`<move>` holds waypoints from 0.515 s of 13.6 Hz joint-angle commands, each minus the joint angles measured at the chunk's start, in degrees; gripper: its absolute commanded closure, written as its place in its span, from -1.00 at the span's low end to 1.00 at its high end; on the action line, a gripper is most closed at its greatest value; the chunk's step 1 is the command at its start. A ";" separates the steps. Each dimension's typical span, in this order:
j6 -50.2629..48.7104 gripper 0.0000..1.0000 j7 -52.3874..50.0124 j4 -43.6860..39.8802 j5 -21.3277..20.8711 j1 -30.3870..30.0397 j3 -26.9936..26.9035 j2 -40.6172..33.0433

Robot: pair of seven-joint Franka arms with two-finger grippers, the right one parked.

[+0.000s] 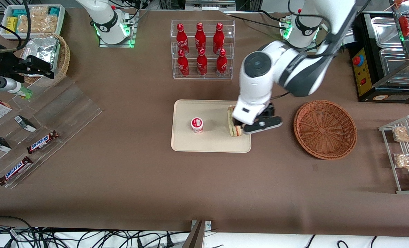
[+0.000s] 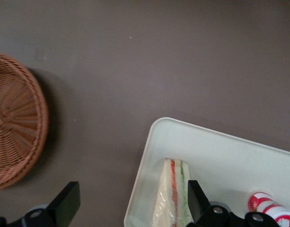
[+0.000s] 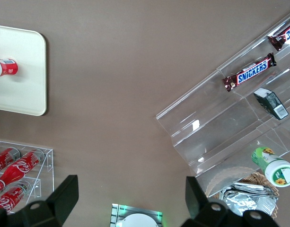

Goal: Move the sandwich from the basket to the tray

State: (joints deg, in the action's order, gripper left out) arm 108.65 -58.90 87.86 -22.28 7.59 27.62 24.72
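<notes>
The sandwich is a clear-wrapped white-bread wedge with red and green filling, and it rests on the beige tray at the tray's end nearest the basket. In the left wrist view the sandwich lies just inside the tray's rim. My gripper is open wide well above it and toward the basket side, with one finger over bare tablecloth. The arm hides part of the gripper in the front view. The reddish-brown wicker basket sits empty beside the tray, toward the working arm's end of the table.
A small cup with a red and white lid stands mid-tray. An acrylic rack of red cola bottles stands farther from the front camera. A wire rack with bagged snacks lies toward the working arm's end. An acrylic Snickers display lies toward the parked arm's.
</notes>
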 commanded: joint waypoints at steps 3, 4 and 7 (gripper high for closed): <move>-7.31 -1.00 0.89 0.64 4.77 -6.17 0.33 -9.24; -7.40 -1.00 2.81 0.73 6.45 -7.31 0.24 -10.55; -10.81 -1.00 13.33 0.64 10.84 -12.67 0.24 -13.37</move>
State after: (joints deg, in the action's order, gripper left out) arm 100.03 -52.44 87.65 -14.84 -1.59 27.62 13.94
